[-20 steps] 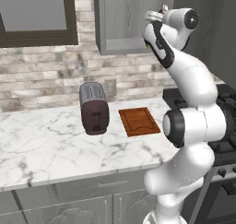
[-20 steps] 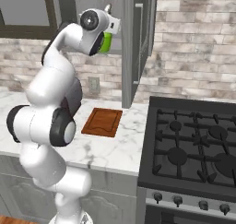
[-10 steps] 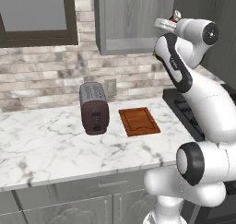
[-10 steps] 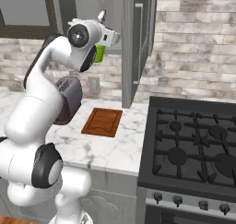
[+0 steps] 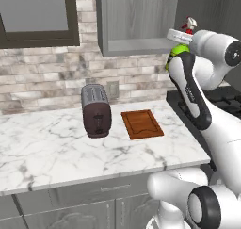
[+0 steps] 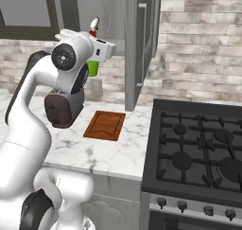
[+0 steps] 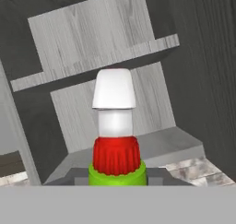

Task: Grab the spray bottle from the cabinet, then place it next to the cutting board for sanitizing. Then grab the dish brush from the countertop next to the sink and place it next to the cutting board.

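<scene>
My gripper [image 5: 179, 41] [image 6: 96, 58] is shut on the spray bottle [image 5: 178, 52] [image 6: 92, 68], a small green bottle. I hold it upright in the air, in front of the grey wood-grain cabinet [image 5: 136, 20] [image 6: 141, 39] and well above the countertop [image 5: 56, 148]. In the hand view the spray bottle [image 7: 115, 126] shows its white cap, red collar and green shoulder, with the cabinet's shelf niche [image 7: 138, 144] behind it. The reddish-brown cutting board [image 5: 142, 124] [image 6: 105, 125] lies flat on the marble below, to the right of the toaster. The dish brush and the sink are out of view.
A dark toaster [image 5: 96, 110] [image 6: 64, 110] stands just left of the board. A black gas stove [image 6: 203, 148] adjoins the counter on the right. The cabinet's open door [image 6: 142, 44] hangs edge-on above the counter's right end.
The hand has drawn back from the cabinet niche with the bottle in it, coming toward the base and a little lower. The board and the toaster have stayed put.
</scene>
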### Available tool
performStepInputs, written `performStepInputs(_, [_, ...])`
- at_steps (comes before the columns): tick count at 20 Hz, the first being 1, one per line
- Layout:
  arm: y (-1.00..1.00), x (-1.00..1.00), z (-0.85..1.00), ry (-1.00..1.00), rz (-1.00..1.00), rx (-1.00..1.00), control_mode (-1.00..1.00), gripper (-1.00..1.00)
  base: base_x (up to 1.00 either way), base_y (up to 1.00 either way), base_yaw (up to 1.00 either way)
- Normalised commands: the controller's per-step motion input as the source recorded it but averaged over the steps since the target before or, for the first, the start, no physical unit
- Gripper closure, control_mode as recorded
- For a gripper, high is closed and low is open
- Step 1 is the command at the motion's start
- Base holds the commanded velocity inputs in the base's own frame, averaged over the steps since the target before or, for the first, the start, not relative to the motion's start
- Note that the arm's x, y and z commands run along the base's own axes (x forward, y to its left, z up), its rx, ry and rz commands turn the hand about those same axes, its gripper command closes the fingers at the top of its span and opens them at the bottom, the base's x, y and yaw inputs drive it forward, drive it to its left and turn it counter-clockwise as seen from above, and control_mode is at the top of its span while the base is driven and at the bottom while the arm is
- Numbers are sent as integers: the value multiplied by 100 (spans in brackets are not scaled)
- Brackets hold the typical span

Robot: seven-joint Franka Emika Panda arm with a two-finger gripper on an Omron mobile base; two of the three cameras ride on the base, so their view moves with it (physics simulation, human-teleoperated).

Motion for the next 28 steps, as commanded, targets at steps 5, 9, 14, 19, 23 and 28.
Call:
performStepInputs(5, [0, -95, 0, 0, 0, -1, -100, 100, 0, 0, 0])
performStepInputs(9, [3, -100, -6, -3, 0, -3, -100, 100, 0, 0, 0])
performStepInputs(14, [53, -79, -64, 0, 0, -5, -100, 100, 0, 0, 0])
performStepInputs(19, [56, -11, -85, 1, 0, -4, -100, 100, 0, 0, 0])
performStepInputs(23, [41, 30, -71, 0, 2, 0, -100, 100, 0, 0, 0])
performStepInputs(28, [35, 53, -59, 0, 1, 0, -100, 100, 0, 0, 0])
